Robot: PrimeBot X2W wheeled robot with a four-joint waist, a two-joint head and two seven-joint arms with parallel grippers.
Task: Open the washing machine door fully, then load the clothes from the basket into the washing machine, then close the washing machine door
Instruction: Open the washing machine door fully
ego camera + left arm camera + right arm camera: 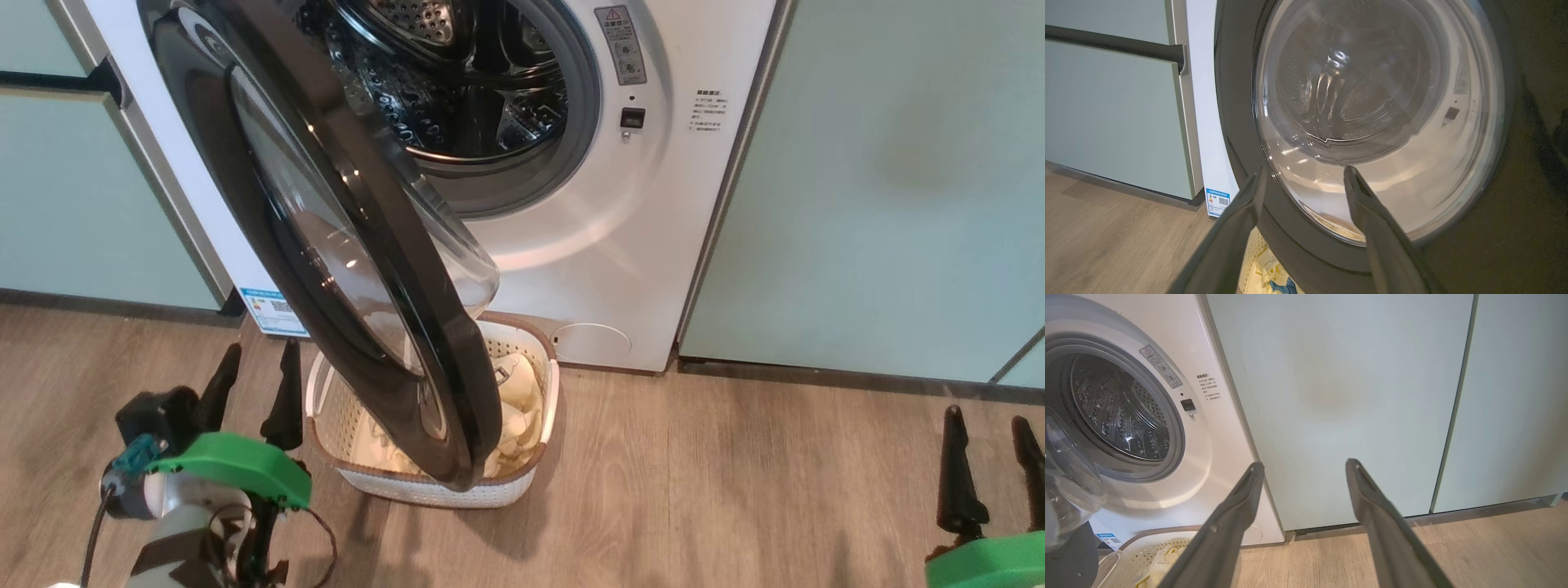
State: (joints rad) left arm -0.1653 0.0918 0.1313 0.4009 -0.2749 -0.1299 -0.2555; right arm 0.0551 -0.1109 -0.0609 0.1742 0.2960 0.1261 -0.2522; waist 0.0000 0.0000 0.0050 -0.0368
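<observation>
Door ajar above the basket, both pincers released

The washing machine door [384, 245] stands swung out from the washing machine [637, 245], edge-on in the head view, its clear glass bowl bulging toward the open steel drum [457, 82]. Its lower rim hangs over the basket [457, 492], which sits on the wooden floor [694, 490] at the machine's foot, holding the clothes [522, 400]. The left pincer [261, 347] hovers just beside the basket's left wall, fingers spread and empty, pointing at the door's outer face. The right pincer [986, 415], also spread and empty, is well apart, before the mint green cabinets [882, 188]
</observation>
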